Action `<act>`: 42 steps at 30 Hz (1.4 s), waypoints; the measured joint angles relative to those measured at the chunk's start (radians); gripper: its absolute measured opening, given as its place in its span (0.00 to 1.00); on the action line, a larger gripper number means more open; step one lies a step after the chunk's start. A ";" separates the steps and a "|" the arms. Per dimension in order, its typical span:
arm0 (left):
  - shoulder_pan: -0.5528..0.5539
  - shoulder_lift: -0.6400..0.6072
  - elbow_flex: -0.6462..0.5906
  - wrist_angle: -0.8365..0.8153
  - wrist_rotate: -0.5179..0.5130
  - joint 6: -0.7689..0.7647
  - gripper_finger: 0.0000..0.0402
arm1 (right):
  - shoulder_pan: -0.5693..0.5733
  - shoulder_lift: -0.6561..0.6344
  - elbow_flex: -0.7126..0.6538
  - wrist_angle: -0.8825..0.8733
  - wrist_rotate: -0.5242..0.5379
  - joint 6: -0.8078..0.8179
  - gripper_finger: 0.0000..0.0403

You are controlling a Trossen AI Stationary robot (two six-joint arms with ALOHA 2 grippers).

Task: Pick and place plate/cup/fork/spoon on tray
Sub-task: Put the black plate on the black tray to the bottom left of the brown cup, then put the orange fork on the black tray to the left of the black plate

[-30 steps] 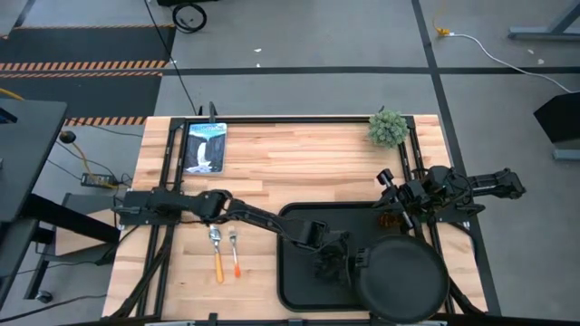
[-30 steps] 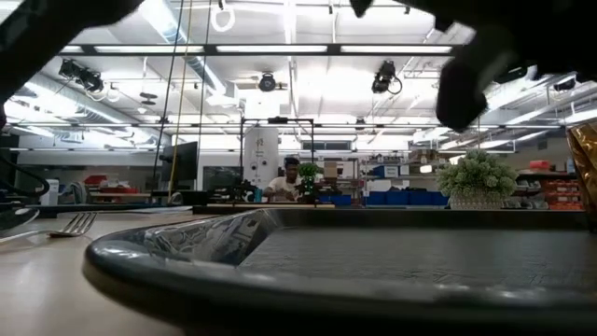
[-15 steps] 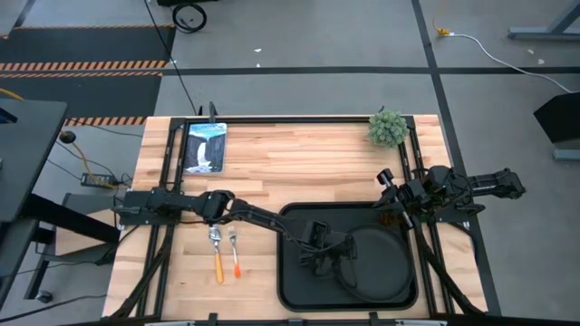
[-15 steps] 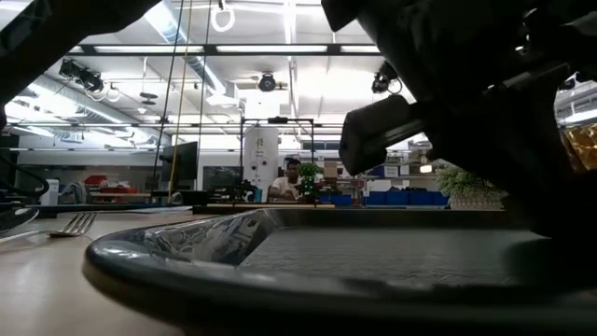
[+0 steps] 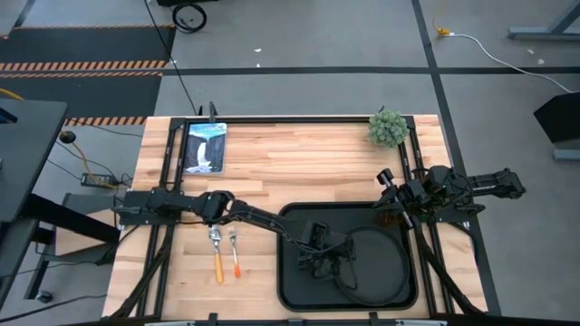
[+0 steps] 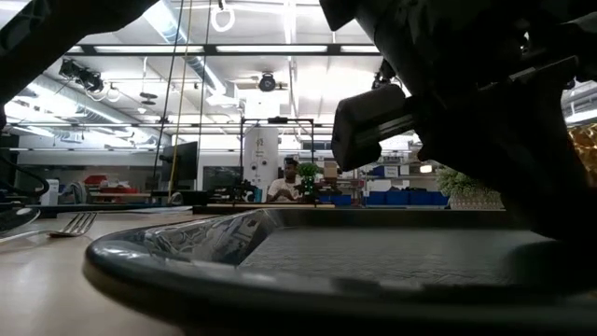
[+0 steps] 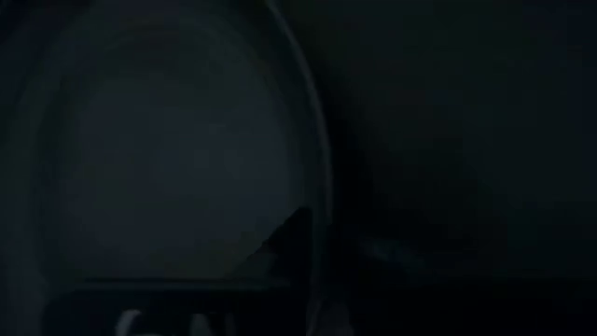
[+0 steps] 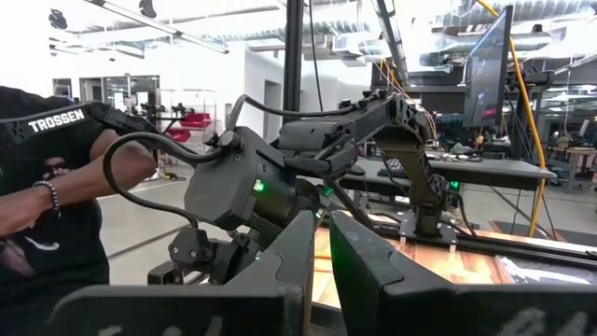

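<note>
1. The plate is round, flat and black. It lies inside the tray, on the tray's right side.
2. I think the plate is stiff and light, and its smooth top looks slippery. The raised rim is the best place to hold it.
3. The left gripper is down at the plate's left rim. The left arm reaches far across the table to get there.
4. I cannot tell if its fingers are open or pinching the rim. From above they are dark against dark, and the left wrist view shows only the plate's curved edge up close.
5. The cup sits just inside the tray's far right corner, beside the right arm.
6. The right gripper waits near the cup. Its fingers are close together, with only a thin gap.
7. The fork and spoon lie side by side on the wooden table, left of the tray. They still need to go in.
</note>
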 joint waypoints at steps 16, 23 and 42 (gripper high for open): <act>-0.068 -0.014 0.000 0.021 -0.497 -0.047 0.29 | 0.000 0.000 0.000 0.000 0.000 0.000 0.11; -0.086 -0.018 0.000 0.042 -0.560 -0.103 0.25 | 0.000 0.000 0.000 0.000 0.000 0.000 0.11; -0.071 -0.149 -0.003 -0.844 -0.618 -1.201 0.13 | 0.000 0.000 0.000 0.000 0.000 0.000 0.11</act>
